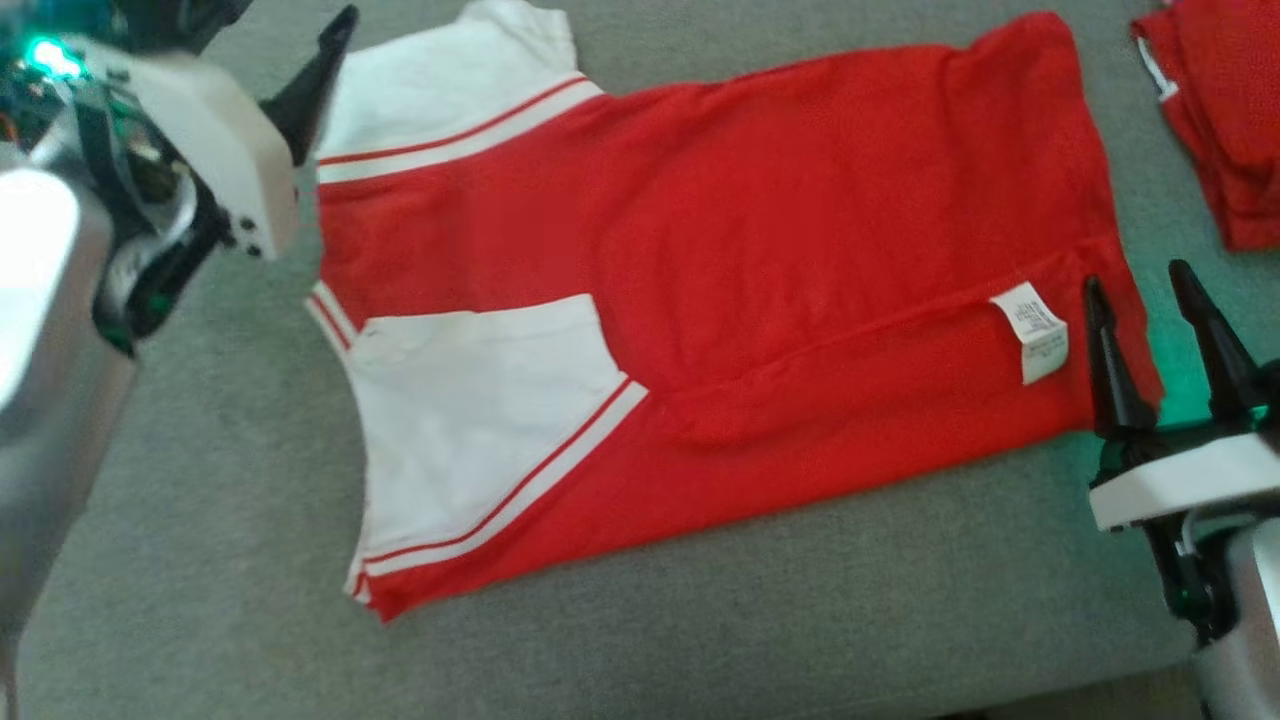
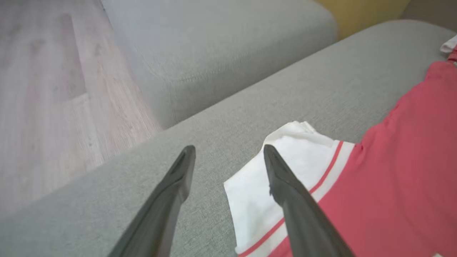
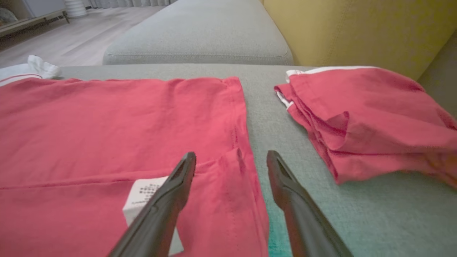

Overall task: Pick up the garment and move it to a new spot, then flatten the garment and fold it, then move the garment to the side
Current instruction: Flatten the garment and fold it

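1. Right gripper (image 1: 1136, 277) in your head view sits at the lower right, fingers spread wide with nothing between them, straddling the hem corner of the red shirt (image 1: 760, 260). That shirt lies flat across the grey sofa seat (image 1: 200, 500), white sleeves toward your left. A white care label (image 1: 1030, 345) sits just beside the gripper's inner finger. Your left gripper (image 1: 320, 70) is up at the top left by the upper white sleeve (image 1: 440, 90). One dark finger is clear here, so its state is anyone's guess from this angle. A folded red garment (image 1: 1220, 120) sits apart at the top right.
2. Left wrist view: the fingers (image 2: 285, 185) are spread and holding nothing. One hangs over the white sleeve's edge, the other over bare sofa. Wood floor (image 2: 43, 107) lies beyond the seat edge.
3. Right wrist view: the fingers (image 3: 167, 200) are apart, one over the care label, the other over grey fabric, with the shirt's hem running between them. You can't tell if the tips touch anything. The folded red garment lies near, in front of a yellow backrest (image 3: 357, 32).
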Tool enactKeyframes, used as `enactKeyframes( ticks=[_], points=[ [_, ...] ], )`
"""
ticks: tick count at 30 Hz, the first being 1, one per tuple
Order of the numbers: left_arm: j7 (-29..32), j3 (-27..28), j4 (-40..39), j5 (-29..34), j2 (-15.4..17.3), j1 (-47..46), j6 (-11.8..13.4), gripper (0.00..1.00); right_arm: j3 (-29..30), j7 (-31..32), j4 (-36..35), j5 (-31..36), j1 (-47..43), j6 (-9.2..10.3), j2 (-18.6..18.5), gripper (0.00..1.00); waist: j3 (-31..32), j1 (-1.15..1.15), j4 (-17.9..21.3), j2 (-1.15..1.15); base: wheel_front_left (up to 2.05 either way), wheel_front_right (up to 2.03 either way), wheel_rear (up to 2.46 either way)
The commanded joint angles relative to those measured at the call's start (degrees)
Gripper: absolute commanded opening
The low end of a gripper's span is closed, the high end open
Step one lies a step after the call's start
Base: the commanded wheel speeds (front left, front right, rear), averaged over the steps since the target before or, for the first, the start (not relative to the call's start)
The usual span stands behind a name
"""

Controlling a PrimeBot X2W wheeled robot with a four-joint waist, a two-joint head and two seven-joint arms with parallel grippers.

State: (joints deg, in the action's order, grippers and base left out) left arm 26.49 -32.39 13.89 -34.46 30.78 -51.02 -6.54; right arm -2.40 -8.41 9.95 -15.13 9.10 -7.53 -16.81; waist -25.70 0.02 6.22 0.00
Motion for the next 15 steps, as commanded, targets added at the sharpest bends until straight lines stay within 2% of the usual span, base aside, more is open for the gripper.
enactKeyframes(
  ticks=[1, 5, 11, 12, 13, 14, 15],
  points=[
    [1.31, 1.53, -0.03, -0.96, 1.98, -2.25, -0.35, 1.0, -1.02, -0.79, -0.99, -0.11, 0.17, 0.04, -0.95, 1.0, -1.87, -0.02, 1.91, 0.0, 0.0, 0.0, 0.0],
    [5.18, -1.42, 5.88, -4.13, 2.68, -6.15, -0.85, 1.0, -1.84, -1.78, 0.59, -0.34, 1.22, 0.04, -0.75, 1.0, -3.05, -0.02, 3.53, 0.0, 0.0, 0.0, 0.0],
    [8.26, -6.54, 10.05, -7.94, 5.21, -7.64, -0.92, 1.0, -2.42, -3.21, 2.44, -0.83, 2.04, 0.04, -0.89, 1.0, -3.94, -0.02, 4.7, 0.0, 0.0, 0.0, 0.0],
    [8.77, -7.88, 10.35, -9.3, 5.82, -7.63, -0.93, 0.92, -2.47, -3.56, 2.95, -1.0, 2.22, 0.04, -1.0, 1.0, -4.04, -0.02, 4.75, 0.0, 0.0, 0.0, 0.0],
    [8.17, -8.46, 10.18, -9.42, 6.23, -7.84, -0.93, 0.46, -2.47, -3.71, 3.16, -1.07, 2.3, 0.04, -1.04, 1.0, -4.08, -0.02, 4.73, 0.0, 0.0, 0.0, 0.0],
    [7.16, -8.94, 10.01, -9.4, 6.56, -8.06, -0.93, 0.11, -2.45, -3.83, 3.35, -1.13, 2.37, 0.04, -1.05, 1.0, -4.09, -0.02, 4.68, 0.0, 0.0, 0.0, 0.0],
    [5.94, -9.62, 9.6, -9.27, 6.86, -8.3, -0.93, 0.0, -2.43, -3.93, 3.52, -1.16, 2.45, 0.04, -1.03, 1.0, -4.09, -0.02, 4.62, 0.0, 0.0, 0.0, 0.0]
  ],
)
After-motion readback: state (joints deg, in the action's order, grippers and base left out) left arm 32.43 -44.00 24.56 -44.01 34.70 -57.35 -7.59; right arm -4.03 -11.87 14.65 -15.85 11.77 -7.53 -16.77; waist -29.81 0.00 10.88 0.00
